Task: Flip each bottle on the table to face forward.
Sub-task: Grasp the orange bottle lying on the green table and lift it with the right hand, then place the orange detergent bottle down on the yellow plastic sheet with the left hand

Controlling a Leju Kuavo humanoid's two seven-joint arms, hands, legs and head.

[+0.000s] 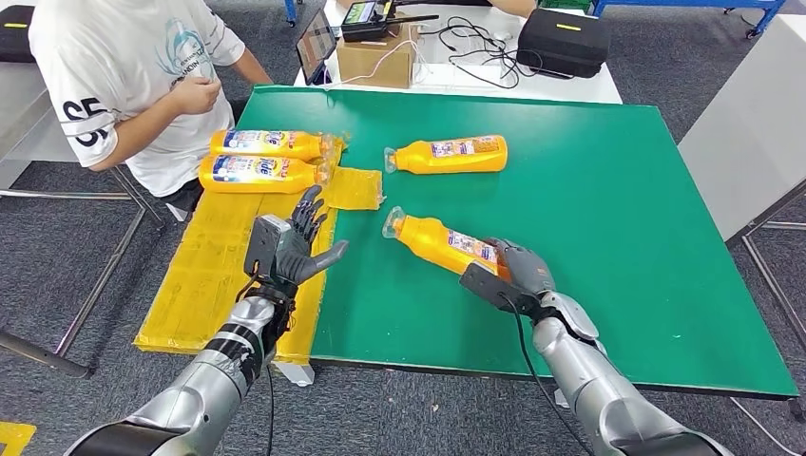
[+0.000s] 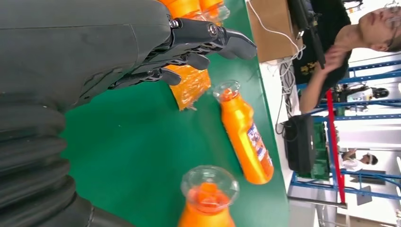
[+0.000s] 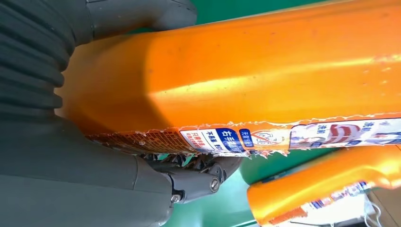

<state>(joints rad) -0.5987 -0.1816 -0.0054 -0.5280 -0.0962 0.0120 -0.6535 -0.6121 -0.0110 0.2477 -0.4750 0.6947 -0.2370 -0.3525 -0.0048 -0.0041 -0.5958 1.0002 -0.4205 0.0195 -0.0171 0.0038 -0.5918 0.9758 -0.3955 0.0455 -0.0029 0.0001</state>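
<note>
Left hand (image 2: 156, 52) hovers over the table, dark fingers (image 2: 208, 35) spread and empty. Four orange bottles are here: three on the table and one in the right hand.

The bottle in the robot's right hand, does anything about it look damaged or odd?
Yes. The label on the bottle held by the right hand is torn, with a ragged, frayed edge along its length in the right wrist view. Its cap stays on and nothing has spilled on the table.
</note>
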